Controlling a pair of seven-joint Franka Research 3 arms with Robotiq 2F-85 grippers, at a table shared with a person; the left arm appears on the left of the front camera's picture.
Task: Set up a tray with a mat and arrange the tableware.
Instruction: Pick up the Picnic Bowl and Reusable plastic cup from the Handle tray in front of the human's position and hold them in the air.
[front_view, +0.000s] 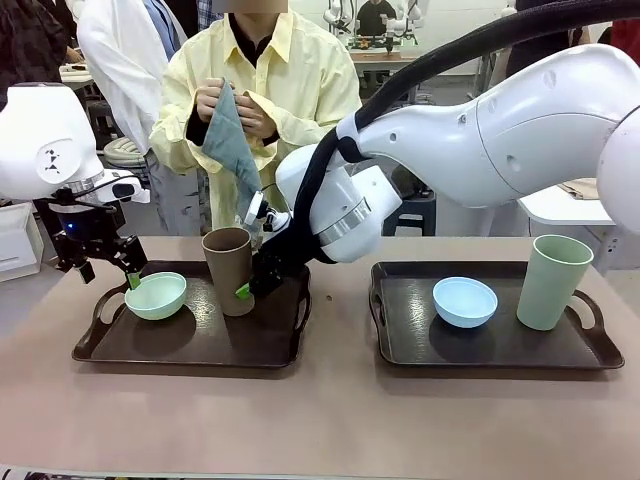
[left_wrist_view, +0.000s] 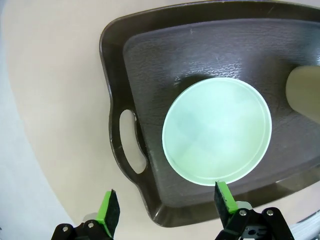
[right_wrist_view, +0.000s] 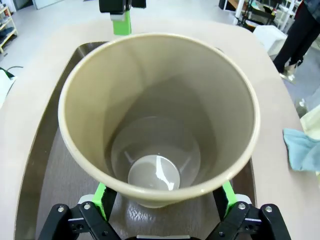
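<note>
A brown tumbler (front_view: 229, 270) and a mint green bowl (front_view: 156, 295) stand on the left dark tray (front_view: 190, 352). The right tray (front_view: 500, 354) holds a light blue bowl (front_view: 465, 301) and a sage green tumbler (front_view: 553, 281). My right gripper (front_view: 250, 288) reaches across and stands open around the brown tumbler (right_wrist_view: 160, 120), one finger on each side of its lower part. My left gripper (front_view: 108, 273) hangs open over the left tray's handle end; one fingertip (left_wrist_view: 223, 196) is at the rim of the mint bowl (left_wrist_view: 217, 131). A person across the table holds up a grey-teal mat (front_view: 232, 140) in both hands.
My right arm's big white links (front_view: 480, 140) span the middle above the table. The two trays lie side by side with a gap of bare table (front_view: 340, 330) between them. Bare table runs along the near edge (front_view: 320, 430). Another person stands behind at the left.
</note>
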